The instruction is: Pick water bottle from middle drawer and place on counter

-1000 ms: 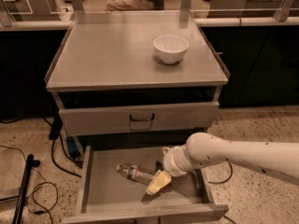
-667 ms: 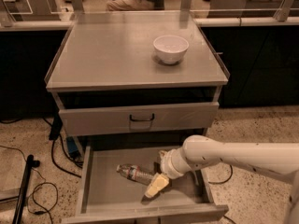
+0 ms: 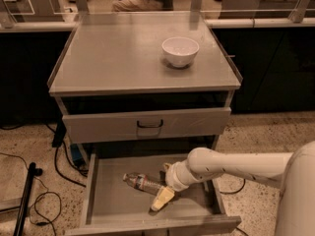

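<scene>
Looking down on the cabinet, we saw the middle drawer (image 3: 90, 191) standing open at the bottom, its low grey walls framing a flat floor. The water bottle (image 3: 140, 182) lay on its side on that floor, roughly in the middle. Its narrower end pointed toward the drawer's left wall and its other end reached the end effector. The end effector (image 3: 163, 195) was down inside the drawer, just right of centre, at the bottle's right end. A pale yellowish part of it angled down and to the left, in front of the bottle. The end effector was open and not gripping the bottle. The arm (image 3: 236, 163), white and thick, came in from the right edge and passed over the drawer's right wall.

Above the open drawer sat a closed drawer front (image 3: 113, 127) with a black loop handle (image 3: 149, 125), and above that was a dark gap under the counter. The counter (image 3: 113, 58) was a broad grey top with thin raised rims along its sides. A white bowl (image 3: 180, 50) stood upright on it, toward the right and back, well apart from the bottle below. Behind the counter ran a long dark bench (image 3: 266, 22) with a pale edge. On the speckled floor (image 3: 34, 141) to the left lay black cables (image 3: 59, 167) and a black pole (image 3: 24, 200).
</scene>
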You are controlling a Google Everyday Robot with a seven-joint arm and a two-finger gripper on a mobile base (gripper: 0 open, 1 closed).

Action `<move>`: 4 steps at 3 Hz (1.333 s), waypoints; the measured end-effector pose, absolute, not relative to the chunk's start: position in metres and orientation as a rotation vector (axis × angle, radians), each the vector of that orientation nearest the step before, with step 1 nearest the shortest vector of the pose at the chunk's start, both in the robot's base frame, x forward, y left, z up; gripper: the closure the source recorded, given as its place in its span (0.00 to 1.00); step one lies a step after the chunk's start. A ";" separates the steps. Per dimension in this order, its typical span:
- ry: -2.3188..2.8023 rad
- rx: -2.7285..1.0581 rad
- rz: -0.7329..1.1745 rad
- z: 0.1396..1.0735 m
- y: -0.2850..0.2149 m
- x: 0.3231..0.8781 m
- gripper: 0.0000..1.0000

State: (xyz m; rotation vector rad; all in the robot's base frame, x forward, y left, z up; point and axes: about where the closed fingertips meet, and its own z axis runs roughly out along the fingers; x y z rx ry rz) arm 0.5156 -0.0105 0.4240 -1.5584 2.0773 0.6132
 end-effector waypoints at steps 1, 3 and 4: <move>2.083 -1.535 0.590 0.405 -0.011 0.519 0.00; 2.129 -1.526 0.542 0.360 -0.001 0.533 0.00; 2.129 -1.527 0.542 0.360 -0.001 0.533 0.00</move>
